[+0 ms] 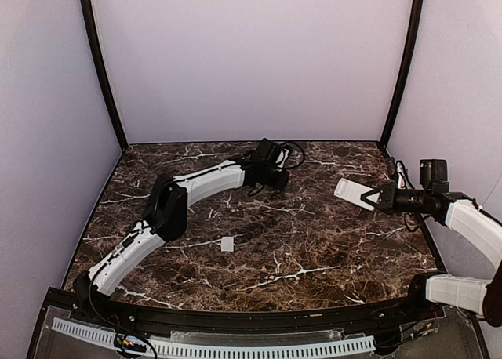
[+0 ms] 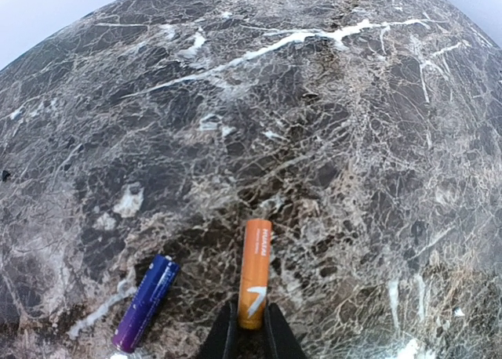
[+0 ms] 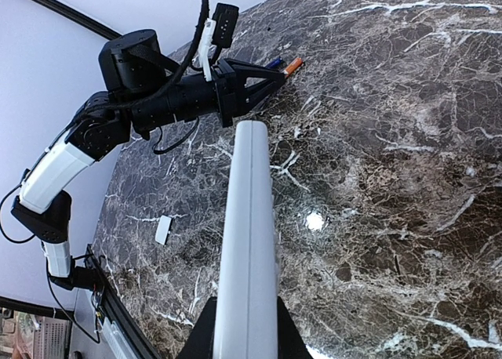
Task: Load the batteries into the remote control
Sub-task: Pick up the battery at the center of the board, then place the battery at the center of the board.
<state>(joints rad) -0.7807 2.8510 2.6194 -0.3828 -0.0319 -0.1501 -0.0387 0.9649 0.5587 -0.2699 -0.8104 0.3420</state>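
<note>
At back, left pincer astride orange battery, grip unclear; right pincer pinches remote.

Table: dark brown marble-look top, white veining, smooth, slight sheen.
Remote control: smooth white plastic, satin.
Orange battery: glossy printed wrap.
Blue battery: metallic-sheen wrap.
Cover plate: white, matt.
Left arm: smooth white shells, matt black joints.

I note a dark brown marble-patterned bench with white veining, enclosed by plain pale walls; black posts mark both rear corners.
</note>
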